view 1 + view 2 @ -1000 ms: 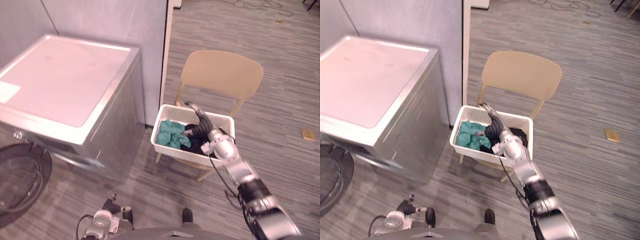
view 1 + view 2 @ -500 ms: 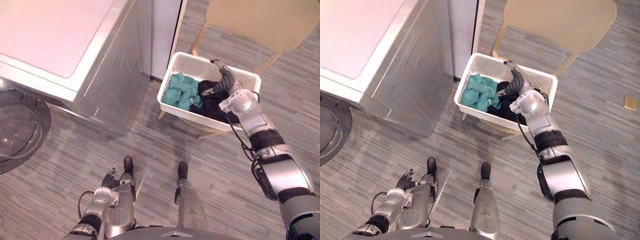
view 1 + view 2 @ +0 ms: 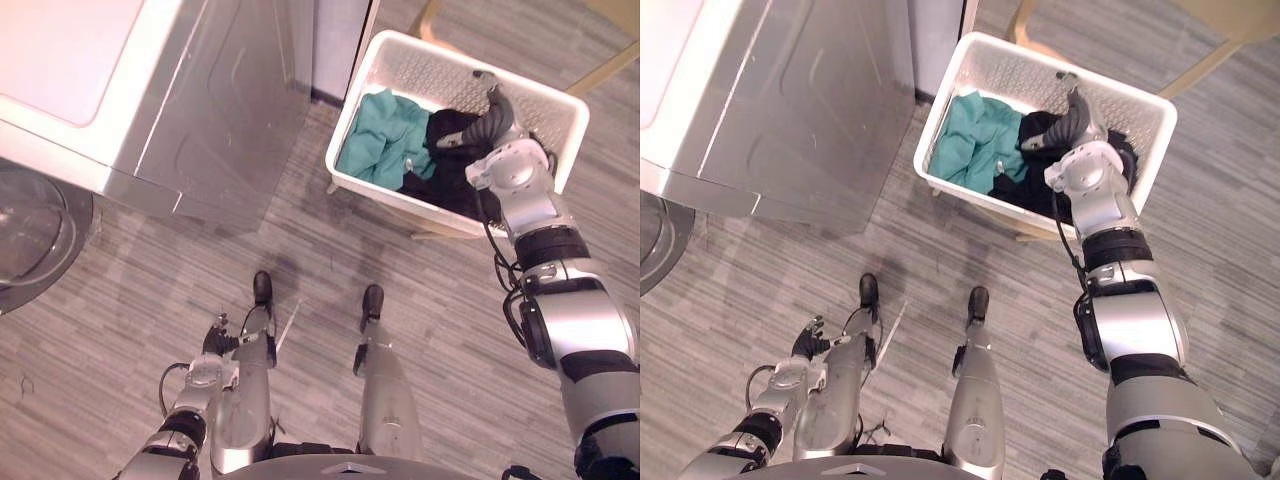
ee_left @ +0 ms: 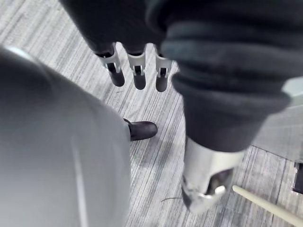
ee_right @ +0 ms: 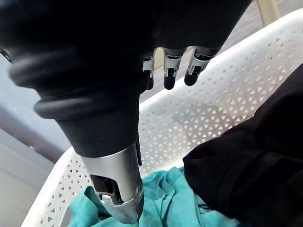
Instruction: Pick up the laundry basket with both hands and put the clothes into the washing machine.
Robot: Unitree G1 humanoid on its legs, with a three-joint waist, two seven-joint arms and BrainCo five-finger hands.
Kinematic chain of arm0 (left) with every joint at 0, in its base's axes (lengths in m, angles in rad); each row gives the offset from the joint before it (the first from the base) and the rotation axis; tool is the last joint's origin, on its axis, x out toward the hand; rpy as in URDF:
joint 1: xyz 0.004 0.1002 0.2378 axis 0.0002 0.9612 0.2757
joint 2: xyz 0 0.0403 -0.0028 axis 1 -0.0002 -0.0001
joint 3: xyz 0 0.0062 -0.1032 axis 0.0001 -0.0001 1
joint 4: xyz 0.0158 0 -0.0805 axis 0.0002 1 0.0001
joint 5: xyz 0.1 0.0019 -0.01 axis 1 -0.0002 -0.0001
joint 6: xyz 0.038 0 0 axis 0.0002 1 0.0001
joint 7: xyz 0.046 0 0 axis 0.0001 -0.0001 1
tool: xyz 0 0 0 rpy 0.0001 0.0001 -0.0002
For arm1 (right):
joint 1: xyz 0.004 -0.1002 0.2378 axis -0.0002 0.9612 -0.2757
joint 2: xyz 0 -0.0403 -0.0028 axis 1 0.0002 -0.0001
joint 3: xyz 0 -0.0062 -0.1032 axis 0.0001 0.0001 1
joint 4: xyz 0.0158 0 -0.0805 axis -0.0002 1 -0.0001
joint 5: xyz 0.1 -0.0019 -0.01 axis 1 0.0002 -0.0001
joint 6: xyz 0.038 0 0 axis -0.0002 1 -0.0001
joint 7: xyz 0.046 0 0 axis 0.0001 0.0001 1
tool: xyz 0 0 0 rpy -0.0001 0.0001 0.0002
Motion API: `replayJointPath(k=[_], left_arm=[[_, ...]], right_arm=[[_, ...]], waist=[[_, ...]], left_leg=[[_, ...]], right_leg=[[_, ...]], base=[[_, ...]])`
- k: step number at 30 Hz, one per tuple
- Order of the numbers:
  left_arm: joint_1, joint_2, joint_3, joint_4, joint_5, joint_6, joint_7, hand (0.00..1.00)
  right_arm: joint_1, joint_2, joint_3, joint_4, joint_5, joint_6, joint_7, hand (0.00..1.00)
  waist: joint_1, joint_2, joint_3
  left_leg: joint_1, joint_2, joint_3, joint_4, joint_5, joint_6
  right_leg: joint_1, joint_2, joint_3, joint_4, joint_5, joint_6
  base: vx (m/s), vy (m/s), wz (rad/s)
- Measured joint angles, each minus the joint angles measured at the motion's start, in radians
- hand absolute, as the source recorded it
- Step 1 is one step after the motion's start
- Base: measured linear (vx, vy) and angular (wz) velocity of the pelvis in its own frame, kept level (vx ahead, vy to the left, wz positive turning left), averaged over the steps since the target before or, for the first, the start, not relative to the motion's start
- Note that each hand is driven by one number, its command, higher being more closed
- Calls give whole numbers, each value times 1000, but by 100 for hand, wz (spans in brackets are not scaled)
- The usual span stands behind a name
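Right wrist view has the right hand [image 5: 109, 71] poised above the white laundry basket [image 5: 208, 94], its fingers [image 5: 169, 72] straight and spread towards the perforated far wall, the thumb [image 5: 118, 189] stuck out on its own above a teal garment [image 5: 161, 208]. Nothing is gripped; the hand is slack and apart. A black garment [image 5: 255, 165] lies heaped beside the teal one, the two touching.

From the head cameras the basket sits at 1 o'clock, resting on a tan wooden chair [image 3: 1230, 15] with both garments inside it: teal on the side nearer the washing machine [image 3: 150, 80], black on the other. The right arm reaches up from 5 o'clock, and the hand hovers over the black garment, fingertips near the far wall.

At 10 o'clock stands the washing machine, a silver box with a pale top, just beside the basket. Its round door [image 3: 25, 235] hangs open at 9 o'clock.

Low at 7 o'clock is the left hand [image 3: 215, 342], well apart from the basket. Its wrist view shows the fingers [image 4: 139, 78] straight, pointing down at the grey plank floor [image 4: 156, 156], holding nothing.
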Motion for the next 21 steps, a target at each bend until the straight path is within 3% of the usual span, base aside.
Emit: replayJointPath(k=[21], left_arm=[[-79,-17,17,-2,-72,-18,30,0]], right_arm=[[-95,79,65,87,80,-6,-32,0]], waist=[[66,3,6]], left_leg=[[-190,12,-80,42,6,-5]], right_leg=[[-107,12,-82,-16,5,-7]], base=[[1,-31,10]])
